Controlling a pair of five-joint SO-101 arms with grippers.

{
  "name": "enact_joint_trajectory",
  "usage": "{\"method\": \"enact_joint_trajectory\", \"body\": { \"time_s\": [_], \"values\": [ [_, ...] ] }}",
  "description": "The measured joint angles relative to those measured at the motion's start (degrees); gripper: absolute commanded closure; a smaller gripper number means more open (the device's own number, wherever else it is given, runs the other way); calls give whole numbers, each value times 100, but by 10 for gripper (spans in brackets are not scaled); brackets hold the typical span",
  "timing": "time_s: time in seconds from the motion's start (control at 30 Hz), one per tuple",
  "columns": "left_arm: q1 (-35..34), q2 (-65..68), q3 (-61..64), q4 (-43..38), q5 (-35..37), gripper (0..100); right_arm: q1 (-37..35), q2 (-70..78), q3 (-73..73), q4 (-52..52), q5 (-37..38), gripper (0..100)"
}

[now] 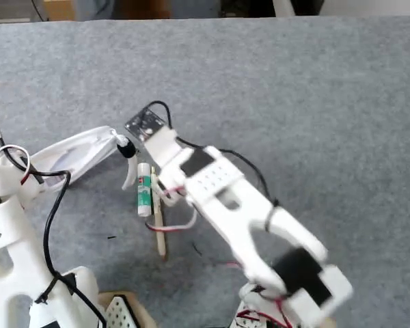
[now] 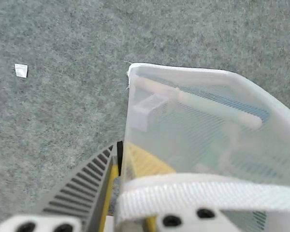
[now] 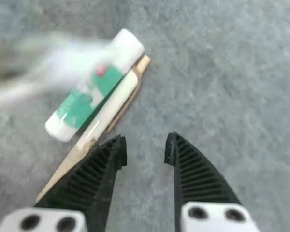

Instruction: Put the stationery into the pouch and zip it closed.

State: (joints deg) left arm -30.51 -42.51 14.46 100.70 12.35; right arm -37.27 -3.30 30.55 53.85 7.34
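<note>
Beside the glue stick (image 3: 94, 92), right pincer (image 3: 145, 142) parted, holding nothing, left pincer (image 2: 123, 162) clamping pouch (image 2: 198, 121)

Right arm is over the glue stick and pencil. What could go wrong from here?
The glue stick and tan pencil lie touching side by side, so the open right pincer, poised beside them, may catch both or roll the stick away. The pouch is held up, so an item could snag at its edge.

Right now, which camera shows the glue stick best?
The right wrist view: the glue stick lies close and whole, against the pencil, just ahead of the open right hand. The high view shows it small, from above. The left wrist view faces the pouch.
</note>
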Motion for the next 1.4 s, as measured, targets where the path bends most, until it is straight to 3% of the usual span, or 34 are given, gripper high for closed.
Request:
{"method": "enact_joint_trajectory", "body": {
  "time_s": [0.57, 1.07, 1.4],
  "values": [
    [-18, 0, 0, 0, 0, 972, -369, 2541, -2523, -18, -18, 786],
    [-70, 0, 0, 0, 0, 972, -527, 3156, -3420, 229, -44, 786],
    [-70, 0, 0, 0, 9, 972, -563, 4079, -4440, 730, -554, 786]
  ]
}}
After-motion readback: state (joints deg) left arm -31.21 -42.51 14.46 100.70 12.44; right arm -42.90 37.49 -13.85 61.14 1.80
